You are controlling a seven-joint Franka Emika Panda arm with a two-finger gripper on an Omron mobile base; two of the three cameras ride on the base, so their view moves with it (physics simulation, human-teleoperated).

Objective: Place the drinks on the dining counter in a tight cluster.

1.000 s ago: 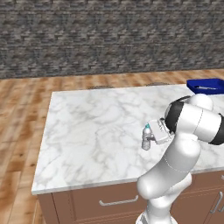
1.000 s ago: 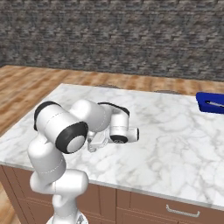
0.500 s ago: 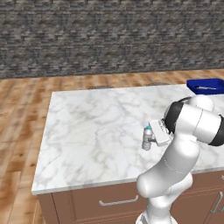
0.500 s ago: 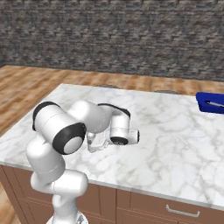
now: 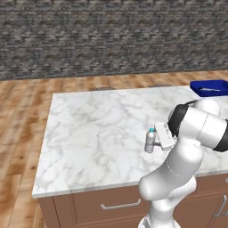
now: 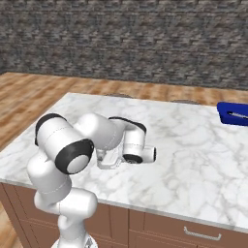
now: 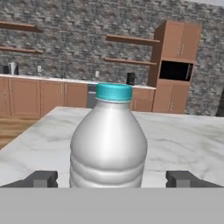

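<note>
The small clear water bottle [image 5: 150, 140] with a blue cap stands upright on the white marble dining counter [image 5: 98, 124], near its front edge. My gripper [image 5: 156, 140] reaches it from the right, held level. In the hand view the water bottle [image 7: 108, 144] rises between the two dark fingertips [image 7: 41, 178], and a gap shows on each side of it, so the gripper [image 7: 112, 179] is open around the bottle without touching it. In the right base view my own forearm and hand [image 6: 116, 157] cover the bottle on the counter [image 6: 193, 145].
A blue tray [image 5: 211, 87] lies at the counter's far right corner, also the blue tray [image 6: 235, 112]. Brown drawers with metal handles [image 5: 120, 205] run below the front edge. Wooden floor lies left of and behind the island. Bare marble stretches to the left of the bottle.
The fingers have spread away from the water bottle, which stays upright in the same spot. The arm has hardly moved.
</note>
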